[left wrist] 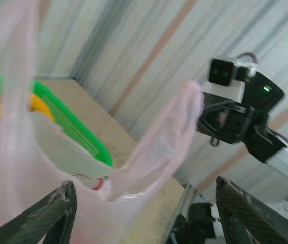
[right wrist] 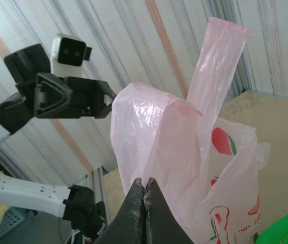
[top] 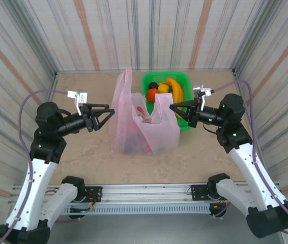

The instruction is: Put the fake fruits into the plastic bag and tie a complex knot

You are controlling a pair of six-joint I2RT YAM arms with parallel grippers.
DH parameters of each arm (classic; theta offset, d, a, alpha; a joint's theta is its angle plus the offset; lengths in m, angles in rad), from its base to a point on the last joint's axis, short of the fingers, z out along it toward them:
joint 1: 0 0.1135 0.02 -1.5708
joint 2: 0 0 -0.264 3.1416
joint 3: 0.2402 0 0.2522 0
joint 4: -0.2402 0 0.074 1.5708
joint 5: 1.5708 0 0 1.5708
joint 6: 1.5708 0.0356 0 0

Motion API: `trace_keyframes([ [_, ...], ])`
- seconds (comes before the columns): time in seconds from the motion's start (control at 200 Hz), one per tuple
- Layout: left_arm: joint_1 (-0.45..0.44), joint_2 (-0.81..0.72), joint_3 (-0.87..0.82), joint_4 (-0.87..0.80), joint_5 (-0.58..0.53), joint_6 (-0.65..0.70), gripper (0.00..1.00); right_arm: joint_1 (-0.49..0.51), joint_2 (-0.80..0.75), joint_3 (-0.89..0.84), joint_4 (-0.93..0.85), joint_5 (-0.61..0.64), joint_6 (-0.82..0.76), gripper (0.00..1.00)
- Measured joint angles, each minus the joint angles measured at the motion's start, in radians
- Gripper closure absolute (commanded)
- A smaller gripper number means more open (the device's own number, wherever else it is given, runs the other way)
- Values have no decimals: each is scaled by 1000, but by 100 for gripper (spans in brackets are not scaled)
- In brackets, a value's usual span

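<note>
Plastic bag [top: 144, 129] is standing upright in the middle of the table [top: 83, 157], dead between your two claws. The green basket [top: 184, 77] is just behind it, and there are fruits [top: 163, 89] sitting in there. Your right claw [top: 174, 108] is clamped shut, and it looks like it's got the bag's right handle [top: 160, 103] pinched at the tips. Your left claw [top: 107, 116] is spread wide, holding nothing, just beside the bag's left wall. What matters next imo: the free handle [top: 126, 81] sticks straight up at the bag's far-left corner. So it's up and a bit beyond the left claw, and that arm's way nearer. Can't tell if the red stuff inside is fruit or just prints.
</note>
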Motion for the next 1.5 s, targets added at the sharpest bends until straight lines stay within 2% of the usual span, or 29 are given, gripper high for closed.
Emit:
trace_keyframes([
  [0.125, -191, 104, 110, -14, -85, -33, 14, 19, 0, -1, -6, 4, -16, 100],
  [0.275, -311, 292, 243, -1, -156, -67, 11, 31, -6, -15, -17, 19, -36, 100],
  [0.491, -373, 448, 282, 29, -203, -122, 10, 38, -11, -31, -33, 23, -54, 100],
  [0.781, -410, 507, 313, 96, -211, -168, 17, 39, -17, -31, -39, 23, -66, 100],
  [1.037, -428, 528, 330, 138, -207, -196, 31, 45, -17, -31, -45, 24, -68, 100],
  [1.327, -441, 559, 335, 145, -201, -227, 81, 52, -17, -32, -64, 43, -89, 100],
  [1.498, -441, 559, 348, 138, -204, -215, 96, 52, -17, -32, -82, 50, -90, 100],
])
